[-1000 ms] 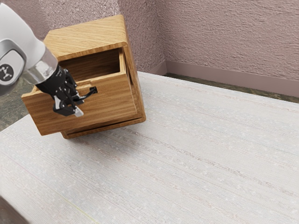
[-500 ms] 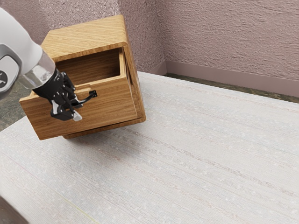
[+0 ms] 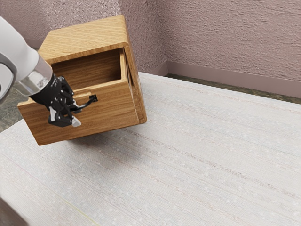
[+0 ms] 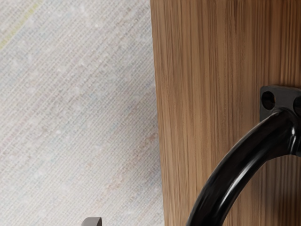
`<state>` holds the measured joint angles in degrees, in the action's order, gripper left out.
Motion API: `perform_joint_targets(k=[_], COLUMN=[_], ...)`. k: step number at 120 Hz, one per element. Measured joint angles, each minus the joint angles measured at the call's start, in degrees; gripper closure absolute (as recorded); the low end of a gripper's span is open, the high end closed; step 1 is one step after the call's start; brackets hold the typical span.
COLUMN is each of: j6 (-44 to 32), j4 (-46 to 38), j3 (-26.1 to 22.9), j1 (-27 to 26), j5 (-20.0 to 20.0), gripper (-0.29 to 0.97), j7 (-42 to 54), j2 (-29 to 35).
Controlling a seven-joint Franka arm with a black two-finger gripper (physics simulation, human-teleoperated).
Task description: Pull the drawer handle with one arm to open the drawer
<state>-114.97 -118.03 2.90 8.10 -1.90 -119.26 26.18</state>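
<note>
As claw (image 3: 71,113) backed off, drawer (image 3: 101,107) sits further out, handle (image 3: 89,100) right at it. Clamped or not: can't tell.

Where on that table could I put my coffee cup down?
The table lies bare from the cabinet across to the exterior view's right and down to its near edge. It is crowded in front of the pulled-out drawer, where the gripper is at the handle.
</note>
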Motion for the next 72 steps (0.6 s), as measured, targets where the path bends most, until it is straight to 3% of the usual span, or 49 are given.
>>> perform_joint_targets(k=[72], j6=[-0.48], j4=[0.34], j3=[0.00], j1=[-0.01], j5=[-2.35], gripper=[0.39], j7=[-0.09], j2=[0.00])
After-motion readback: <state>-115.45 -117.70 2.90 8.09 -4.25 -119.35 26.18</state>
